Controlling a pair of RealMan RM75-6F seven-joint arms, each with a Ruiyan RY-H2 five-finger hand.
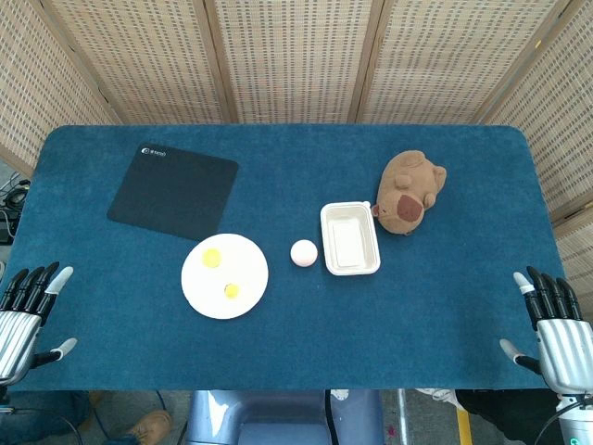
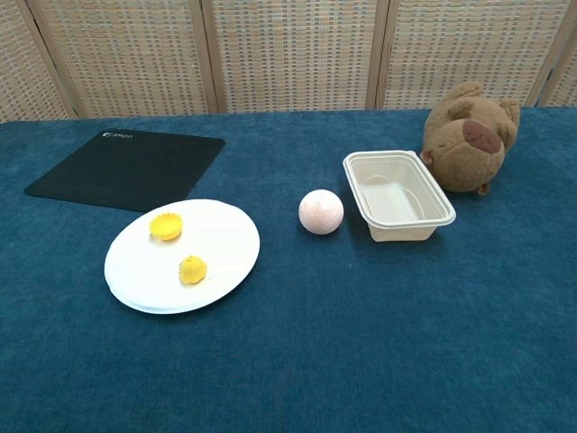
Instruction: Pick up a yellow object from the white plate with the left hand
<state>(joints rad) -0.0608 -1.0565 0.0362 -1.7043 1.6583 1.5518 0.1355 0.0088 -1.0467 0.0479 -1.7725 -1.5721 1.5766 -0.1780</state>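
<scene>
Yellow objects number two: one (image 2: 166, 225) on the far left part of the single white plate (image 2: 225, 244), one (image 2: 192, 269) nearer the middle. One pink ball (image 2: 321, 212), one tray (image 2: 398, 194), one plush bear (image 2: 469, 135) and one black mat (image 2: 126, 167) share the blue tabletop (image 2: 361, 343). Left robot hand (image 1: 26, 311) hovers released, fingers spread, at the near left edge, well apart from the plate; right robot hand (image 1: 554, 320) likewise released at the near right. Woven screens (image 2: 288, 54) stand behind
</scene>
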